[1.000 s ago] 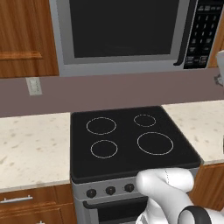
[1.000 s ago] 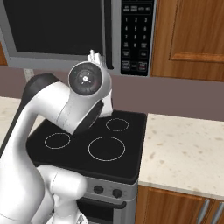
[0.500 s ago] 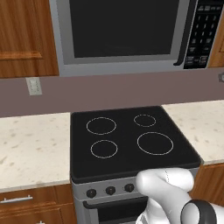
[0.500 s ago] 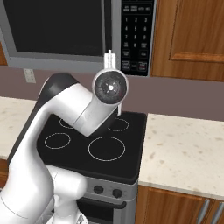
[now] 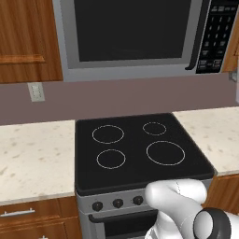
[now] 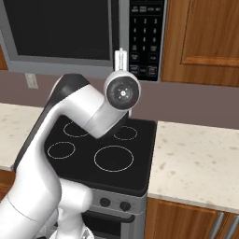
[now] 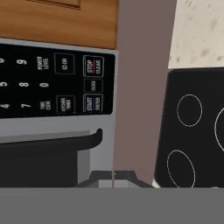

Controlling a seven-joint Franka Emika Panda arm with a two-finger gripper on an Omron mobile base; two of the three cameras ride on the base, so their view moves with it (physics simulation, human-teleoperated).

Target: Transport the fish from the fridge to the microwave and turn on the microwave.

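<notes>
My hand (image 6: 121,52) was clenched on nothing, raised in front of the microwave (image 5: 126,37), near the bottom of its black keypad (image 6: 146,37). The microwave's dark-windowed door (long dark handle along one edge) was closed. Below lay the smooth black stove (image 5: 140,149) with thin white rings, speckled pale counter (image 6: 196,158) on both sides, brown wooden cabinets (image 6: 205,37) above.

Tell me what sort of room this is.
A rendered home kitchen: a black-topped stove set in a speckled counter, a microwave mounted above it, and wooden cabinets alongside.
</notes>
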